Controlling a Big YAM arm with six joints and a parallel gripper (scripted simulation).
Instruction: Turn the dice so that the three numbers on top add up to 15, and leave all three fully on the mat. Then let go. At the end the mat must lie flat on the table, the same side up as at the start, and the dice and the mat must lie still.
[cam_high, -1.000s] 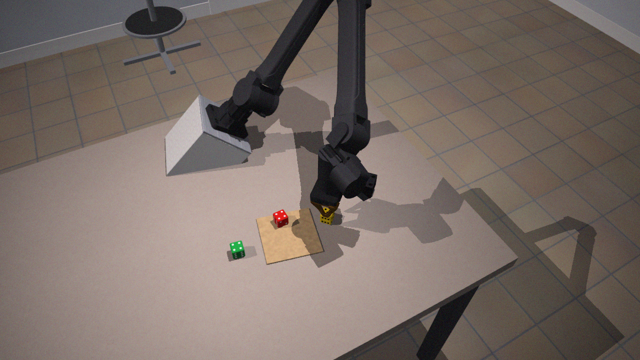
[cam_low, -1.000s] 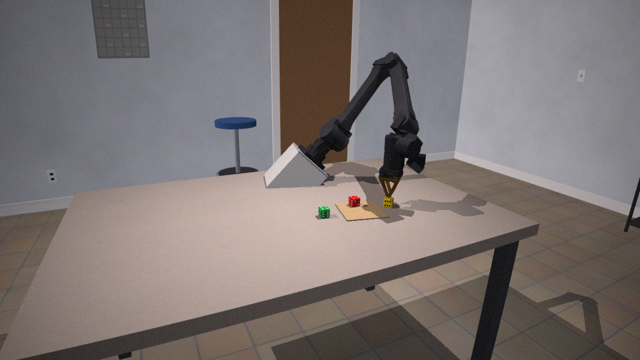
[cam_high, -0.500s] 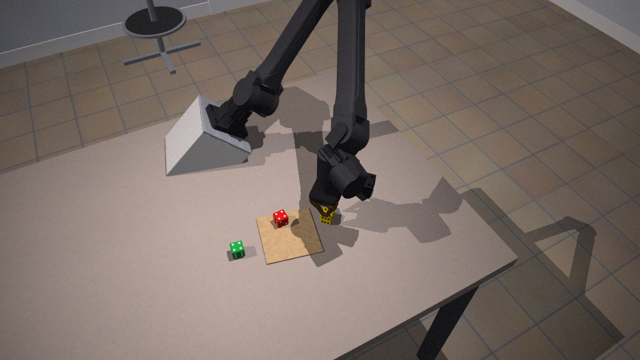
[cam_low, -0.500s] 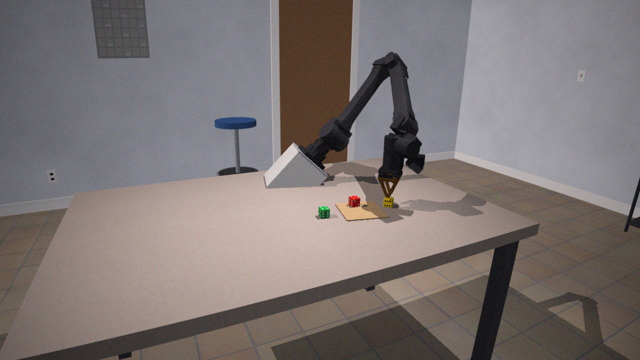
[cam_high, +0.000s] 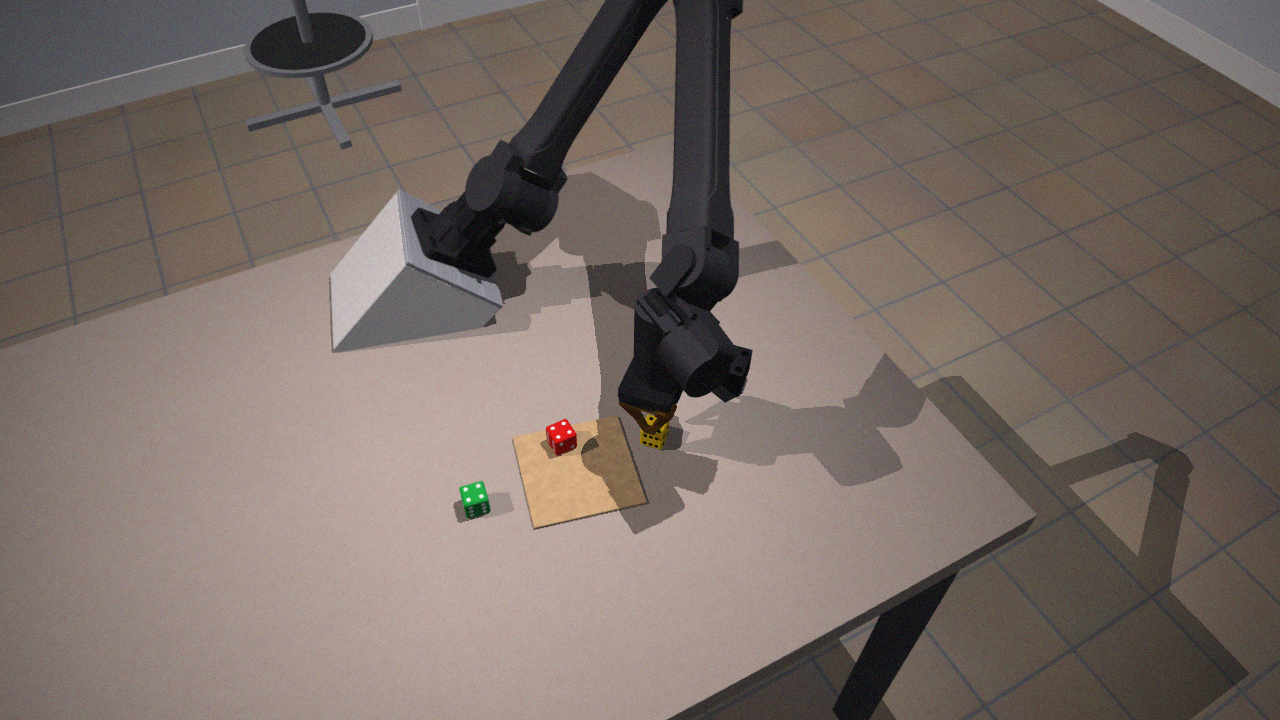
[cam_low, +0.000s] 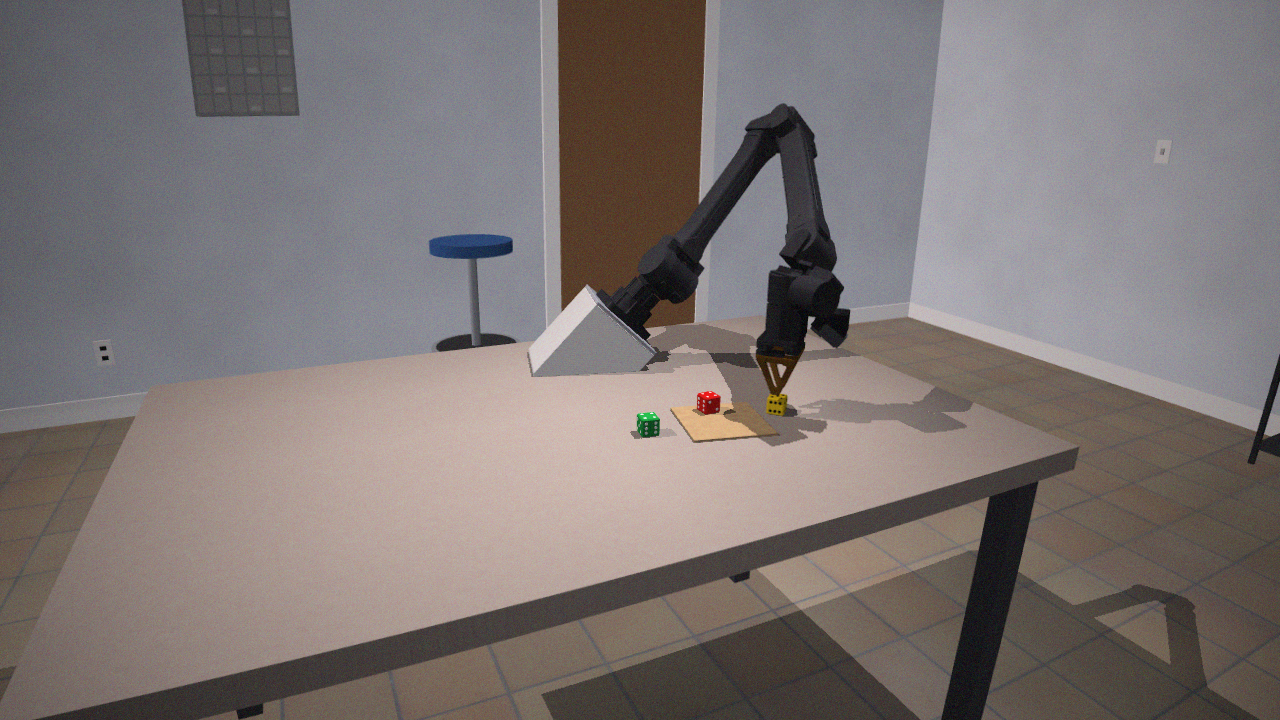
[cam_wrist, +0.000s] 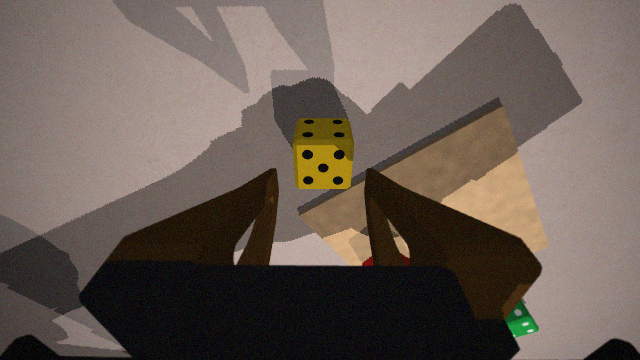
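Note:
My gripper (cam_high: 656, 427) (cam_low: 776, 392) (cam_wrist: 321, 179) is open and empty, pointing down with its fingertips just above the yellow die (cam_high: 653, 441) (cam_low: 776, 406) (cam_wrist: 323, 139). That die rests on the table close beside the mat's right edge in the top view; its top looks like five. The tan mat (cam_high: 572, 501) (cam_low: 729, 432) (cam_wrist: 500, 200) lies flat. The red die (cam_high: 561, 437) (cam_low: 708, 402) stands on the mat near its back edge, four on top. The green die (cam_high: 474, 500) (cam_low: 648, 425) (cam_wrist: 525, 326) stands on the table left of the mat, four on top.
The arm's grey wedge base (cam_high: 411, 308) (cam_low: 586, 344) stands at the back left of the table (cam_high: 268, 555) (cam_low: 402, 537). The table's right edge lies beyond the yellow die. A stool (cam_high: 308, 44) (cam_low: 470, 246) stands on the floor behind.

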